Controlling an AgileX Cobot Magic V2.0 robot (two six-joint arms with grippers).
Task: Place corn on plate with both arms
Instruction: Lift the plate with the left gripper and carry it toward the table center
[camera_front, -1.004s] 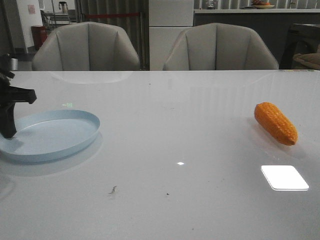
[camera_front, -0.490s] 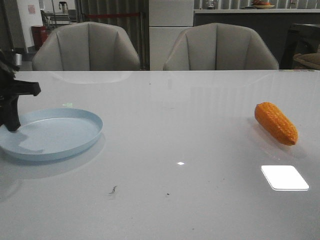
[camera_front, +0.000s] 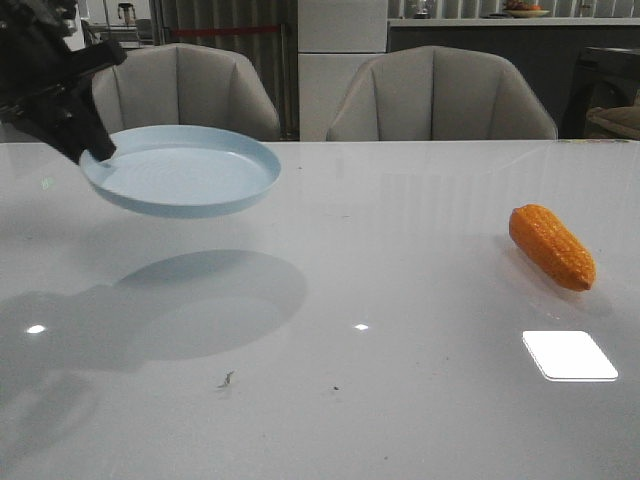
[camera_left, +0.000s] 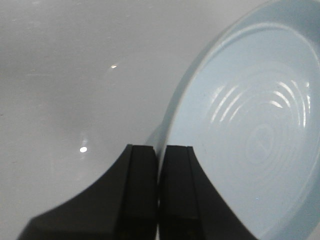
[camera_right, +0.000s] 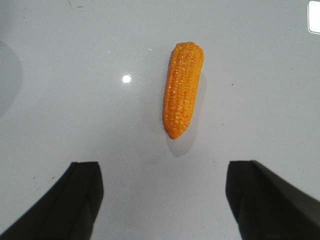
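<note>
Pale blue plastic, the plate hangs clear of the table at far left, its shadow below. My left gripper is pinched tight on its rim (fingers nearly meeting). The orange corn lies flat on the table at far right, well apart from the plate. My right gripper hovers off to the side of it — fingers spread wide, touching nothing.
</note>
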